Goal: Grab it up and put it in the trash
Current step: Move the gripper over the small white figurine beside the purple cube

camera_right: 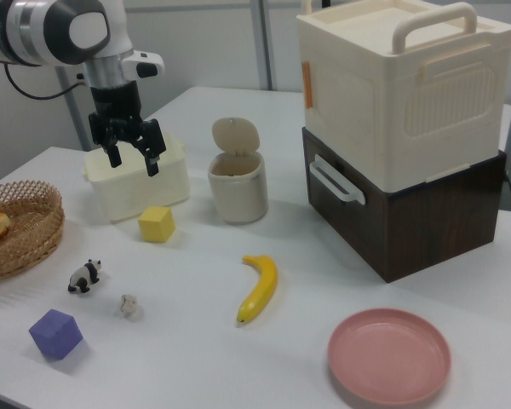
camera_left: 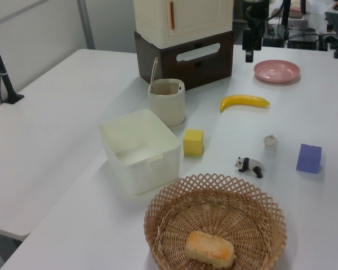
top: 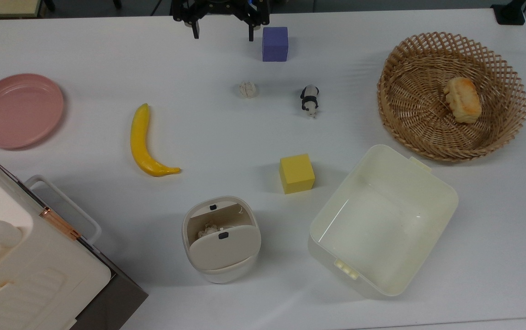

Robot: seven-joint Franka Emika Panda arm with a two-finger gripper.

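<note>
On the bench [top: 107,59], paper wad [top: 247,89] lies beside panda figurine [top: 309,100]; gripper [top: 223,34] hangs above, fingers spread, empty.

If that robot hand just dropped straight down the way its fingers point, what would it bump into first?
Probably just the bare white table. The hand, open, points down beside the purple cube, with the paper wad off to one side, though depth is hard to judge.

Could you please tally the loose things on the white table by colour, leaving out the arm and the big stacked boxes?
Yellow: 2, the banana and yellow cube
Purple: 1, the cube
Pink: 1, the plate
Cream or off-white: 3, the paper wad, lidded bin, open tub
Tan: 2, the basket, bread
Black-and-white: 1, the panda
Total: 10
</note>
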